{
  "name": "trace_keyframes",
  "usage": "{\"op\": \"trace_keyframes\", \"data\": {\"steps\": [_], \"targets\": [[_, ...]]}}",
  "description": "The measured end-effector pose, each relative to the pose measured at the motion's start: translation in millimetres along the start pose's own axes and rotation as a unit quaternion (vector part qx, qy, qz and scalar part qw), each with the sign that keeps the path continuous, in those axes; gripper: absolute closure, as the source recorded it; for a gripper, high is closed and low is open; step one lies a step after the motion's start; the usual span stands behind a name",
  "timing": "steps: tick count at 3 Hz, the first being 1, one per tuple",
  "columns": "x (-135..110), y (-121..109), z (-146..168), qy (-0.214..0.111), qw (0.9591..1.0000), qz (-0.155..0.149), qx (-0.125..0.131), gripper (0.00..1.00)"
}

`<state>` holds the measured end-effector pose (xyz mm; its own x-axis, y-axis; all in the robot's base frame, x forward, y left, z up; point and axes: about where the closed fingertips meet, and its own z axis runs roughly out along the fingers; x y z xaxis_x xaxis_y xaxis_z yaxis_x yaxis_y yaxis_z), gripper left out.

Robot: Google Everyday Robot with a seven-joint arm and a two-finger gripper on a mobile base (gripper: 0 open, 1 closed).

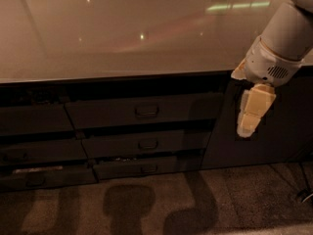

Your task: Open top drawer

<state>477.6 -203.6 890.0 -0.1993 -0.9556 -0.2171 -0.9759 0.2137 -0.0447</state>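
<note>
Cream two-finger gripper (247, 129) not yet on drawer.
Hangs right of the wide dark grey top drawer (107, 112), well apart from its loop handle (146, 111), likely staged for reach; jaws: open.

Three drawers (146, 144) stacked centrally, the top drawer (146, 110) widest; one counter (122, 33); one door (288, 126); one gripper (247, 127), hanging at right before the door.

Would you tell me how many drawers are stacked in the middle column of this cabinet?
3: the top drawer, widest; the middle drawer below it; the bottom drawer lowest. The left column is dim but also shows three. The gripper hangs to their right.
</note>
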Motion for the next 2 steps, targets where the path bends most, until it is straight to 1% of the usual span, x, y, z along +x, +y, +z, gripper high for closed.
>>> {"op": "trace_keyframes", "data": {"steps": [1, 2], "targets": [[-5.7, 5.0, 4.6, 0.01, 0.9989, -0.026, 0.038, 0.0], [-16.8, 32.8, -4.4, 0.051, 0.9852, -0.105, 0.126, 0.0]]}}
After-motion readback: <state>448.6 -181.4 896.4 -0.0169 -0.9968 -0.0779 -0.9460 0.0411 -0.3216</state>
